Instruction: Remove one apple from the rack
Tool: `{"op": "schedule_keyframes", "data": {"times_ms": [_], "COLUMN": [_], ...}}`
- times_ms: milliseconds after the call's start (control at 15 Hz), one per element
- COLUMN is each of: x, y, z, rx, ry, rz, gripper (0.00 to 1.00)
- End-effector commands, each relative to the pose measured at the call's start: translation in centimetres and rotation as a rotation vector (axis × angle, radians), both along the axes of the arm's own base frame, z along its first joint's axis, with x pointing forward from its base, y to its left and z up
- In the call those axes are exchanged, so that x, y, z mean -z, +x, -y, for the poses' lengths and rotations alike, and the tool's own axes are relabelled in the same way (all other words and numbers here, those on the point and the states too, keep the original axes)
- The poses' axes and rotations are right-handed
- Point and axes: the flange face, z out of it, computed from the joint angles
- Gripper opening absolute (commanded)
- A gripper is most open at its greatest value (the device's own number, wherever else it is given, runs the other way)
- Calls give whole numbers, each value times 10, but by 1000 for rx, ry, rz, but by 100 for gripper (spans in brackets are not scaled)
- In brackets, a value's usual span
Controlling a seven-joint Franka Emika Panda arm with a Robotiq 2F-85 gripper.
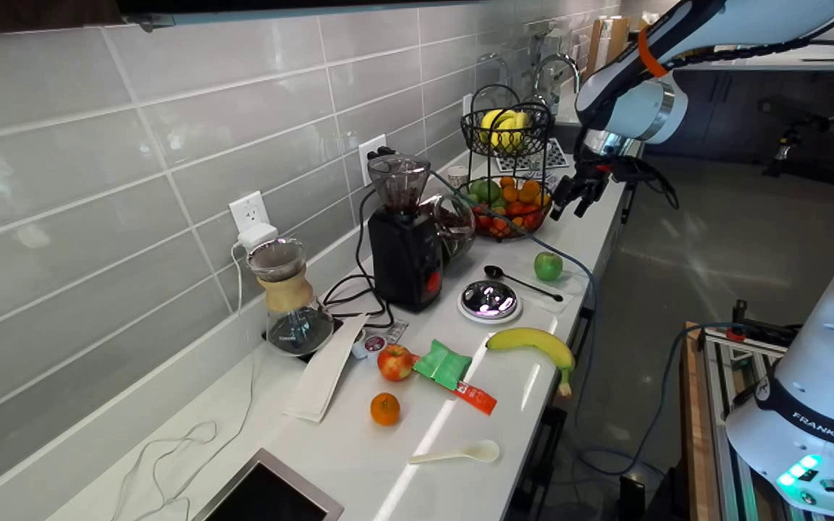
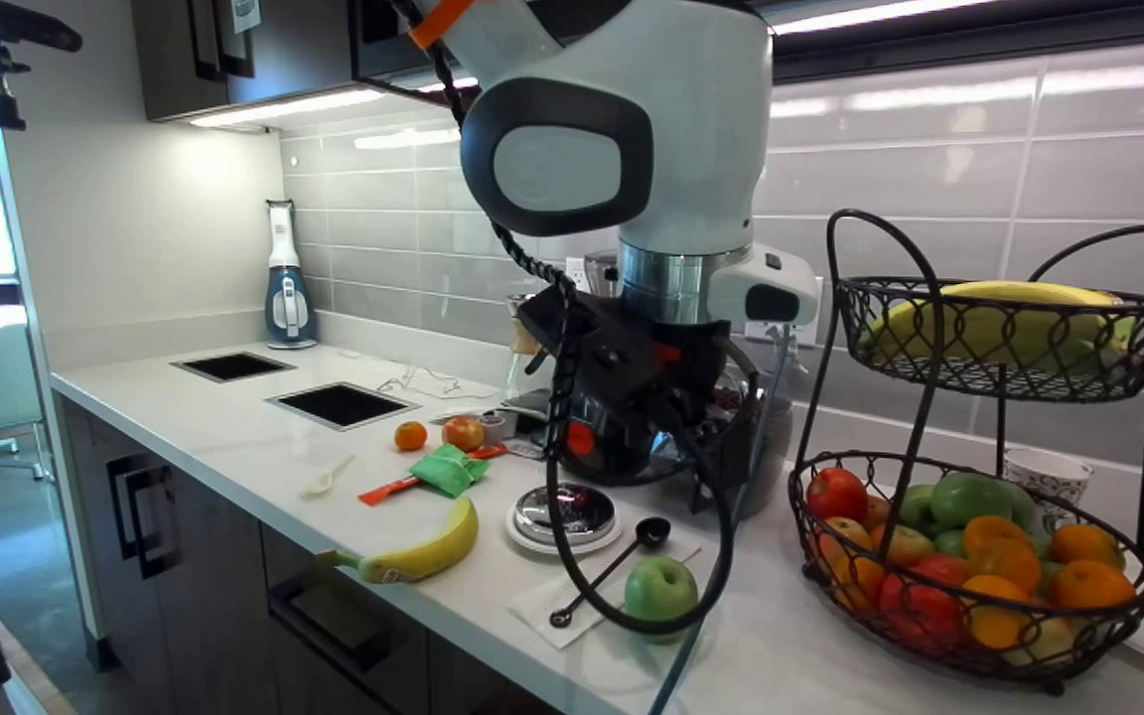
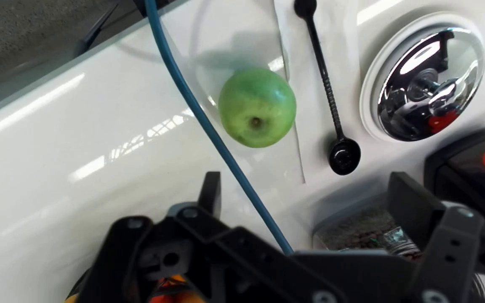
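Though outside the rack (image 2: 1039, 389), green apple (image 3: 257, 107) on the counter (image 3: 112, 105) — gripper (image 3: 308, 191) wide.

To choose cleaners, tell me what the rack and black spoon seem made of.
Rack: probably metal wire, dark satin finish; thin strands curl into open loops.
Black spoon: likely plastic, glossy; its bowl catches highlights and its handle looks partly ridged. Coated metal is possible.

A glossy, round green apple (image 3: 257, 105) sits on the white countertop (image 1: 330, 456) near its front edge; a black two-tier wire rack (image 2: 1003, 388) stands upright, nearer the back edge.
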Motion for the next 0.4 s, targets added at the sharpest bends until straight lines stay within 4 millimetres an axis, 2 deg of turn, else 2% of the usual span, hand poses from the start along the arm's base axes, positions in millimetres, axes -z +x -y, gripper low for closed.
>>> {"op": "schedule_keyframes", "data": {"times_ms": [0, 67, 133, 333], "x": [-1, 1, -1, 1], "y": [-14, -15, -7, -10], "z": [-1, 0, 3, 3], "rx": [-47, -50, -29, -40], "ry": [8, -9, -10, -11], "rz": [19, 20, 6, 5], "gripper": [100, 100, 100, 100]}}
